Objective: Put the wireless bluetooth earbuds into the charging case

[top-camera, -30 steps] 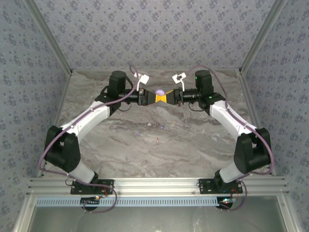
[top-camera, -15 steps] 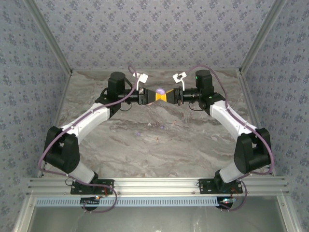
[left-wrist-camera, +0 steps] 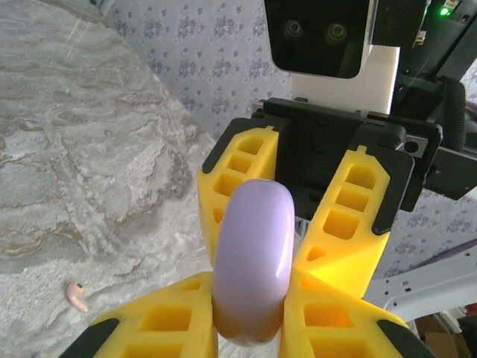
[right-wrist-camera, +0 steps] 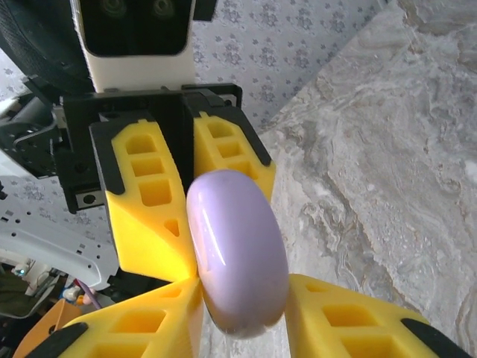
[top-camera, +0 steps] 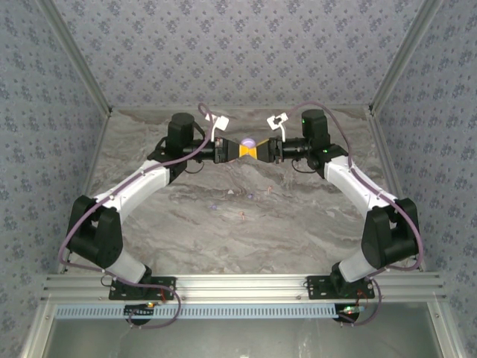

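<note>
Flowered wallpaper on three sides and a marbled grey tabletop (top-camera: 149, 224) below, and over its far middle my two arms meet nose to nose. Since a second ago almost nothing has shifted. The joined pair wobbled slightly in the overhead frame, but the grip has changed. I read that as a hold or a handover in progress, with no insertion begun.

From the left, my left tool (top-camera: 237, 150) has its yellow fingers closed around one end of the lilac charging case (top-camera: 247, 142). In the left wrist view they flank the case's near end at the bottom of the frame. My right tool (top-camera: 257, 151) comes in from the other side and is opening around the opposite end. Its fingers straddle the case in the centre of that same view. The case hangs in the air between them, well above the tabletop. As far as I can tell its lid is shut, and I cannot make out a clear seam.

Lower down, near the centre of the overhead frame, the earbuds (top-camera: 250, 196) lie scattered loose — lilac ones and pale pink ones, apart from each other. A tiny white speck (top-camera: 231, 192) sits among them. One pink earbud (left-wrist-camera: 77, 296) shows at the lower left of the left wrist view.

Nothing blocks the way down to them. The real hindrance is that both tools are occupied, so one has to let go before any earbud can be lifted.
</note>
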